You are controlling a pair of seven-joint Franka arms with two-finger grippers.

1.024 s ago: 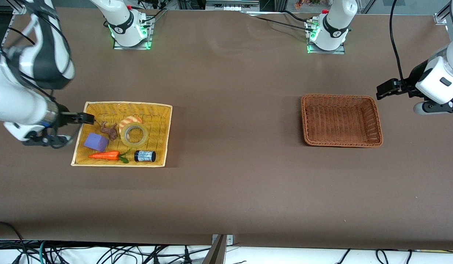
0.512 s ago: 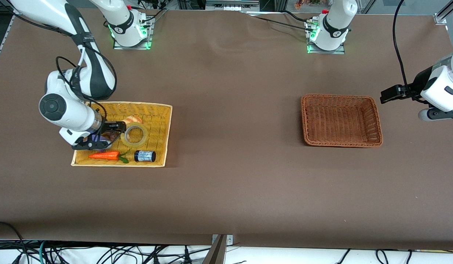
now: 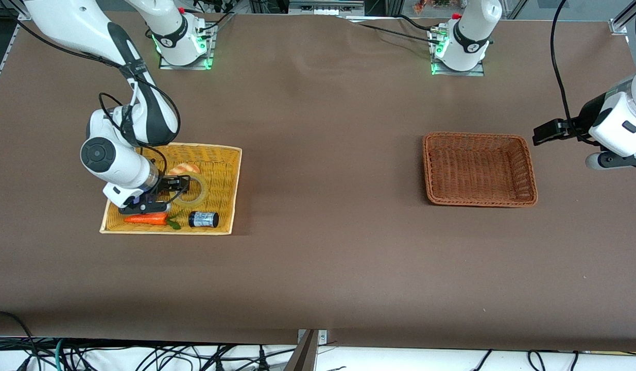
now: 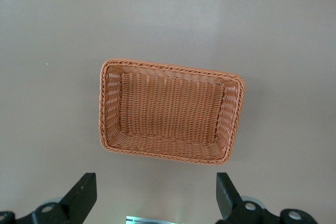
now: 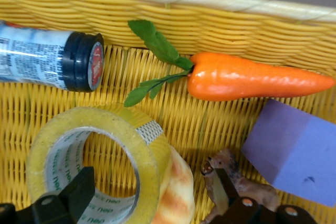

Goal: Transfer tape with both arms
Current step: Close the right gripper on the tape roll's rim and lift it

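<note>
- The tape (image 3: 194,188) is found lying flat in the yellow basket (image 3: 222,175), touching the croissant toy (image 3: 183,168) at its 11 o'clock, with the black can (image 3: 203,219) at its 6 o'clock.
- The right gripper (image 3: 179,184) is positioned low over the tape's rim, fingers spread, nothing pinched yet.
- The carrot (image 5: 252,83) and purple block (image 5: 296,158) are seen just beside it, untouched.
- The left gripper (image 3: 543,132) is held waiting, spread and empty, at the brown basket (image 3: 529,170)'s 2 o'clock corner.
- Judged barely begun: grasp, handover and placing are all left.
</note>
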